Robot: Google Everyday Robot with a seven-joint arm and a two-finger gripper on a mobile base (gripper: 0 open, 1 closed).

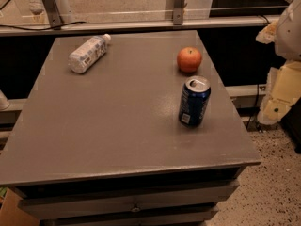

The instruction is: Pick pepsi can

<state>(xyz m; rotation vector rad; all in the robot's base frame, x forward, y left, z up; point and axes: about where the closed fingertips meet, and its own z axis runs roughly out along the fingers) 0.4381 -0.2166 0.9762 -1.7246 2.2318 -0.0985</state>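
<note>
The pepsi can (194, 101), dark blue with a silver top and a small white label patch, stands upright on the right side of the grey table (108, 121). My gripper (276, 95) shows as white and cream parts at the right edge of the view. It is beyond the table's right edge, well apart from the can, at about the can's height in the picture. Nothing is seen in it.
A red apple (189, 60) sits just behind the can. A clear plastic bottle (88, 53) with a white cap lies on its side at the back left. The table has drawers below its front edge. Speckled floor (268, 192) lies to the right, and a rail (141, 25) runs behind.
</note>
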